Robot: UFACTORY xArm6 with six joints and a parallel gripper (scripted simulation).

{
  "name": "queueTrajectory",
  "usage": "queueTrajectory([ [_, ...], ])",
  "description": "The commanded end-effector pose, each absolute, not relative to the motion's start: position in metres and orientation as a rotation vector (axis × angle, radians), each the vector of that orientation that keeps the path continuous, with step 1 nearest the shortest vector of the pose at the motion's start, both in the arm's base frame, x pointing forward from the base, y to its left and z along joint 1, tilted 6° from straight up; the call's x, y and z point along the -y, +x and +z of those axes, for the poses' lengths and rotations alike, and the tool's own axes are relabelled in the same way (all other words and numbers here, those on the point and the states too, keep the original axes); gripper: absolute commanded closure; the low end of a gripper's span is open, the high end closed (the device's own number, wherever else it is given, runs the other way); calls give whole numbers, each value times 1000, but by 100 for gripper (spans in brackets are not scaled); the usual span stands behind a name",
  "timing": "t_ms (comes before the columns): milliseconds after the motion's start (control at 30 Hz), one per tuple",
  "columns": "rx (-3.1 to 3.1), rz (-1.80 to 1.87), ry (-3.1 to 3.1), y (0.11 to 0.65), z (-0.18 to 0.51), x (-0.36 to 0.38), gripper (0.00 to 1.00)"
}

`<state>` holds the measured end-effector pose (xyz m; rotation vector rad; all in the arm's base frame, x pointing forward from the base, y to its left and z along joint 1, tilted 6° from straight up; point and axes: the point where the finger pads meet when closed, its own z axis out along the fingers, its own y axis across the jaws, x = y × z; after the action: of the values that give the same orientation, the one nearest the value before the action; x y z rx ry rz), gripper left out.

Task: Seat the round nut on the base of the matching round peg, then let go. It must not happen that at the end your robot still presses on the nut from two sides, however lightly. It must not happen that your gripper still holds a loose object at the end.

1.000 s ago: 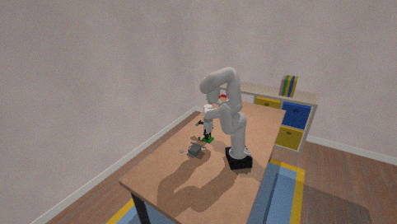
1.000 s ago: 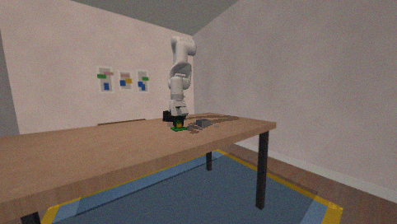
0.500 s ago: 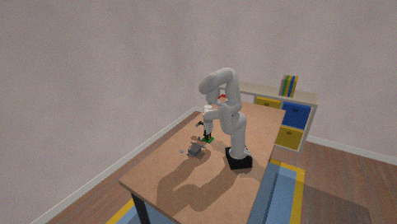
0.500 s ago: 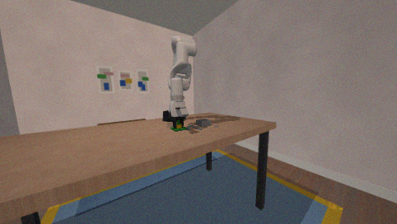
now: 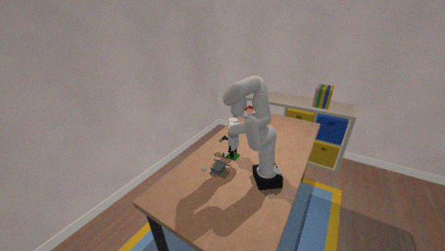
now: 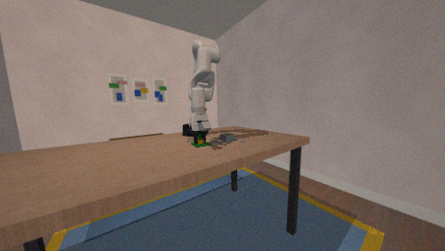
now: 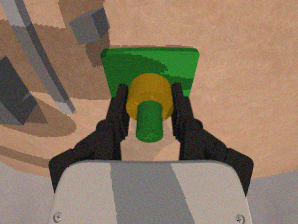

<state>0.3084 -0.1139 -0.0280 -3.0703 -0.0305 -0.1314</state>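
Note:
In the wrist view my gripper (image 7: 150,94) is shut on the yellow round nut (image 7: 150,95), one black finger on each side of it. The green round peg (image 7: 149,120) comes up through the nut's hole. The nut sits over the green base plate (image 7: 152,67), low on the peg. In the top view the gripper (image 5: 232,152) stands just above the green base near the table's left edge. In the exterior view the gripper (image 6: 198,134) is down on the green base (image 6: 200,143), with a little yellow showing between the fingers.
A grey square peg block (image 5: 219,167) stands on the table beside the green base, with a small grey disc (image 5: 203,170) to its left. The block also shows in the exterior view (image 6: 226,137). The arm's black base (image 5: 267,177) is to the right. A shelf (image 5: 323,125) stands behind the table.

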Motion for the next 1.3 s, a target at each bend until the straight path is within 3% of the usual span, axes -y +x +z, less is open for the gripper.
queueTrajectory([
  [0,30,-135,-3071,309,-27,114,100],
  [167,30,-135,-3071,309,-27,114,100],
  [200,30,-135,-3071,309,-27,114,0],
  [933,31,-138,-3068,310,-25,114,0],
  [1267,47,-179,-3020,324,31,111,0],
])
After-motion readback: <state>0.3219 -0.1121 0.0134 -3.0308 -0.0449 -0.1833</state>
